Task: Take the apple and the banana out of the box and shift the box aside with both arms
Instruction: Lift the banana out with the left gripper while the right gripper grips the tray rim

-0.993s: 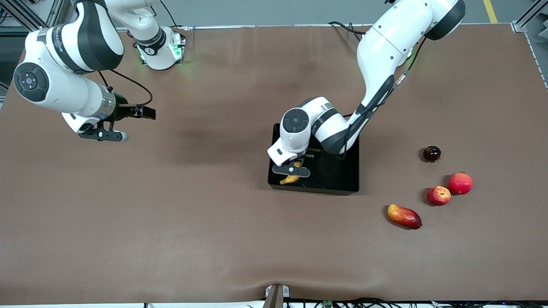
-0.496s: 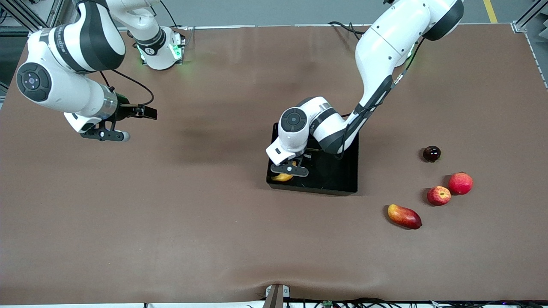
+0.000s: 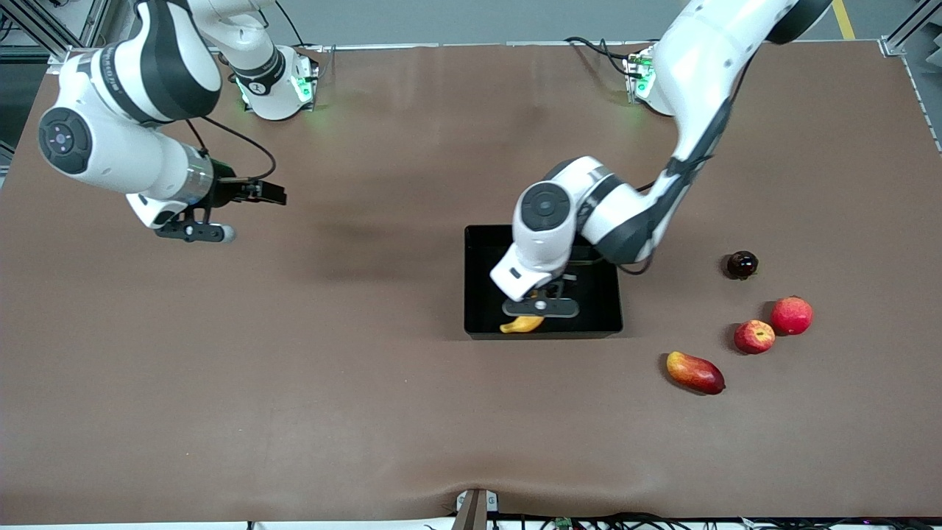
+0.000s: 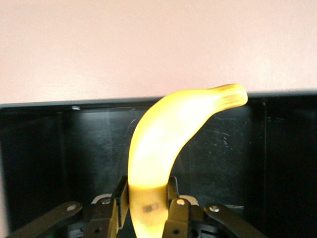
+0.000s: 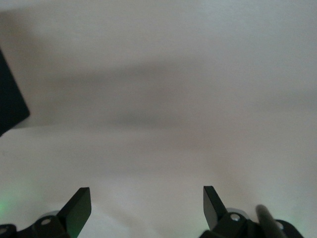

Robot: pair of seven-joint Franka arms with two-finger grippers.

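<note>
The black tray lies mid-table. My left gripper is raised above it, shut on the yellow banana. The banana's free end points toward the right arm's end. In the left wrist view the fingers clamp the banana over the tray floor. The small red apple with yellow streaks rests on the table toward the left arm's end. My right gripper is open and empty over bare table at the right arm's end; its wrist view shows only tabletop between the fingers.
Beside the apple sit a larger red round fruit, a red-yellow mango nearer the front camera, and a small dark fruit farther from it. Cables run near the arm bases.
My left gripper has carried the banana across the tray toward the left arm's end, and the tray has turned square. My right gripper has drifted slightly toward the table's middle.
</note>
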